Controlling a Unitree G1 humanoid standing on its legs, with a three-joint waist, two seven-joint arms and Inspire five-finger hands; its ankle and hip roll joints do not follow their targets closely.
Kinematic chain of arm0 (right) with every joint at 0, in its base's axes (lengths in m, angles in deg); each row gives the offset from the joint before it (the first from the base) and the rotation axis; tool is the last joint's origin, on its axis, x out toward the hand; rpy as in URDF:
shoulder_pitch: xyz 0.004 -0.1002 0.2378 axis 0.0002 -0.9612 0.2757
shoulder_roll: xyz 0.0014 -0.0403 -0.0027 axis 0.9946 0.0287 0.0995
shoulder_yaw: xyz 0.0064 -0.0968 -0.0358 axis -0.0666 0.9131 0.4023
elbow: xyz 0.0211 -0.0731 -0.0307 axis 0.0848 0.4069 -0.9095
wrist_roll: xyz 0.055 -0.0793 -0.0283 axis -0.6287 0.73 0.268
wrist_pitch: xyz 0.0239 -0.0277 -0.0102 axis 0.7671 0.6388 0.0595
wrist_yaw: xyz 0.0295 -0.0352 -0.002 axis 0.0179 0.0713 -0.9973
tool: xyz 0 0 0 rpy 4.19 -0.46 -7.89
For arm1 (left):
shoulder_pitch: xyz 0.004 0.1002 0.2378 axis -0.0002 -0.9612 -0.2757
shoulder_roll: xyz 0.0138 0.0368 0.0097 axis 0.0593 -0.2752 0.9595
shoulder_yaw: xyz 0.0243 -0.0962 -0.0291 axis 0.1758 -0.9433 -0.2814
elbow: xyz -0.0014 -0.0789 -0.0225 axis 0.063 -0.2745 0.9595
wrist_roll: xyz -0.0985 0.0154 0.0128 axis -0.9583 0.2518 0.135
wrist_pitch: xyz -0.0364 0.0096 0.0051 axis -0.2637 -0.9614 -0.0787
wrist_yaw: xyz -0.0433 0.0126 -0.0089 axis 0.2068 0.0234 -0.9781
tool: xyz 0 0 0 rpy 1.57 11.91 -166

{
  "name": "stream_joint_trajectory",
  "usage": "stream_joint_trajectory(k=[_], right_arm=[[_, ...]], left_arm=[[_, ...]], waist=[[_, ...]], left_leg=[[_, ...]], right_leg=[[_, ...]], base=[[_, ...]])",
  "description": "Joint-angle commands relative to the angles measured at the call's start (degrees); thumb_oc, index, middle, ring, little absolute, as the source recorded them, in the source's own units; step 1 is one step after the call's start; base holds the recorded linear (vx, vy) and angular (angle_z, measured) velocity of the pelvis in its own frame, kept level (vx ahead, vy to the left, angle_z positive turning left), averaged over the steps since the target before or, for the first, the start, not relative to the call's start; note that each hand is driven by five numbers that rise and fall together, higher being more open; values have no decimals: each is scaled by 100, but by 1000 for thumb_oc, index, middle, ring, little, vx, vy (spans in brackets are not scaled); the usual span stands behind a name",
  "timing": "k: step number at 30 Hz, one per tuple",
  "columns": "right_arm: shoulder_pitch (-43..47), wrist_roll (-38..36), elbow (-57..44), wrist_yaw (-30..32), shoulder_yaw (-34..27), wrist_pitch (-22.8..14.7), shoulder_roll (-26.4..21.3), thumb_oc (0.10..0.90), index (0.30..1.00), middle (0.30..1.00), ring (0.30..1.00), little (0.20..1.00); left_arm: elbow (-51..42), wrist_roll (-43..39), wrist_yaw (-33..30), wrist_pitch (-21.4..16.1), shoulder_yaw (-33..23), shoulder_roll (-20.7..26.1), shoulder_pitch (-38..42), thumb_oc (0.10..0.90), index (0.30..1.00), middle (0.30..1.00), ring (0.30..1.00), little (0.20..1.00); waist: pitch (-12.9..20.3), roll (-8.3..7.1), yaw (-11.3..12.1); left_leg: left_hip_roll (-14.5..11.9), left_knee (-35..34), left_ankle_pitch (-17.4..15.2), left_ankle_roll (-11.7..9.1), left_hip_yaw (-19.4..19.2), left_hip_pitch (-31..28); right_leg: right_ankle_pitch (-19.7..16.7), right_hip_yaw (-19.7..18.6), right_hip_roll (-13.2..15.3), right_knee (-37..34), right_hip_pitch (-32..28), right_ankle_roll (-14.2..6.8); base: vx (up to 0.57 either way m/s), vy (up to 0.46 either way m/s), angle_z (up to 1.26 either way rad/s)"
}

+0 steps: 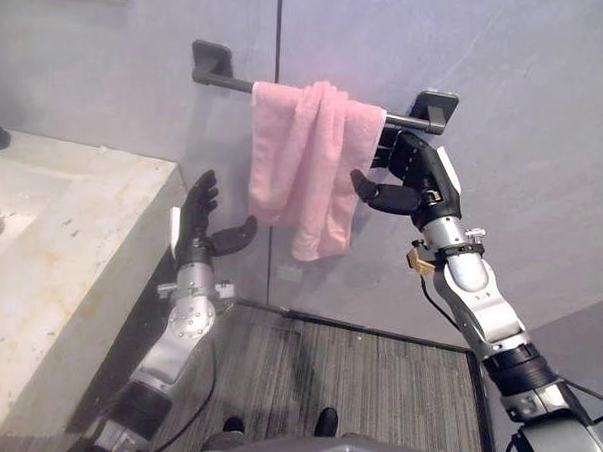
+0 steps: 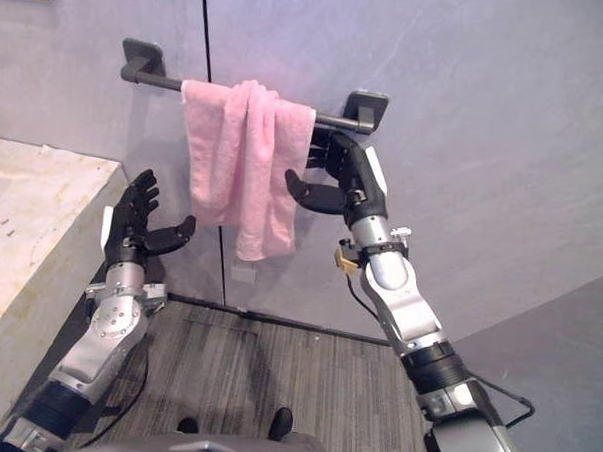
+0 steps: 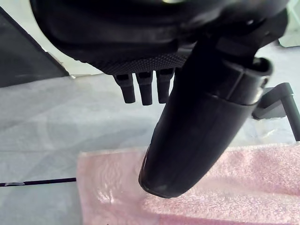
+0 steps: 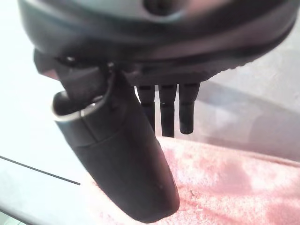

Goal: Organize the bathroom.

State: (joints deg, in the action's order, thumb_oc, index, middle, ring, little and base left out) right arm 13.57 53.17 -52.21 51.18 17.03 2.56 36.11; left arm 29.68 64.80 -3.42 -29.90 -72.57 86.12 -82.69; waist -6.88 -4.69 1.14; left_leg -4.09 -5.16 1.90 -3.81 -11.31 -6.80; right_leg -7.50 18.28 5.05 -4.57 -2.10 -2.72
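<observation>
Right hand (image 1: pixel 414 176), fingers straight and thumb spread, holding nothing, sits just beside the right edge of the pink towel (image 1: pixel 309 166), which hangs bunched over the dark wall bar (image 1: pixel 223 79). Left hand (image 1: pixel 196 226), likewise spread and holding nothing, hovers near the towel's lower left, beside the sink counter (image 1: pixel 71 236).

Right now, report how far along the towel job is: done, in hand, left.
Done: the pink towel already hangs over the dark wall bar, bunched near its middle. In hand: nothing is gripped; the right hand is open beside the towel's right edge, and the left hand is open, lower and to its left, apart from it. Left: probably spreading the bunched folds flat along the bar.
</observation>
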Motion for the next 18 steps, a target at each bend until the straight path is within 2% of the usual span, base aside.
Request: stream_joint_trajectory(k=[1, 8, 9, 10, 11, 12, 18], right_arm=[[694, -122, -135, 29, -365, -635, -56, 800, 900, 900, 900, 900], [870, -78, -83, 81, -342, -656, -37, 800, 900, 900, 900, 900], [889, -62, -79, 108, -349, -648, -39, 654, 681, 681, 681, 681], [893, -45, -76, 161, -347, -656, -34, 447, 371, 371, 371, 371], [893, -38, -76, 166, -346, -659, -32, 447, 371, 371, 371, 371], [884, 4, -70, 191, -350, -684, -26, 400, 300, 300, 300, 300], [743, -3, -67, 202, -336, -714, 6, 400, 300, 300, 300, 300]], left_arm=[[-147, 273, -44, -491, 216, 101, 507, 800, 900, 900, 900, 900], [-105, 214, -47, -438, 217, 97, 554, 800, 900, 900, 900, 900], [-111, 197, -33, -429, 214, 99, 544, 800, 900, 900, 900, 900], [-112, 202, -15, -427, 218, 93, 527, 800, 900, 900, 900, 900], [-112, 202, -13, -428, 218, 93, 526, 800, 900, 900, 900, 900], [-117, 200, 0, -428, 216, 93, 517, 800, 900, 900, 900, 900], [-143, 166, 138, -432, 188, 106, 558, 800, 900, 900, 900, 900]], waist=[[291, 74, -3], [297, 75, 29], [296, 73, 36], [294, 69, 41], [293, 68, 41], [292, 67, 41], [291, 76, -13]], left_leg=[[160, 16, -538, 189, -399, -91], [165, 16, -542, 186, -394, -91], [170, 16, -545, 189, -390, -92], [174, 16, -547, 193, -392, -99], [175, 16, -548, 193, -392, -99], [178, 16, -550, 198, -392, -98], [189, 16, -556, 216, -418, -120]], right_leg=[[527, 238, 329, 6, -428, -732], [525, 254, 338, 2, -429, -738], [528, 255, 338, 4, -432, -738], [528, 259, 340, 11, -434, -738], [528, 259, 340, 12, -434, -739], [529, 257, 341, 15, -431, -739], [523, 217, 343, 32, -416, -751]], base=[[0, 0, 0], [0, 0, 0], [0, 0, 0], [0, 0, 0], [0, 0, 0], [0, 0, 0], [0, 0, 0]])
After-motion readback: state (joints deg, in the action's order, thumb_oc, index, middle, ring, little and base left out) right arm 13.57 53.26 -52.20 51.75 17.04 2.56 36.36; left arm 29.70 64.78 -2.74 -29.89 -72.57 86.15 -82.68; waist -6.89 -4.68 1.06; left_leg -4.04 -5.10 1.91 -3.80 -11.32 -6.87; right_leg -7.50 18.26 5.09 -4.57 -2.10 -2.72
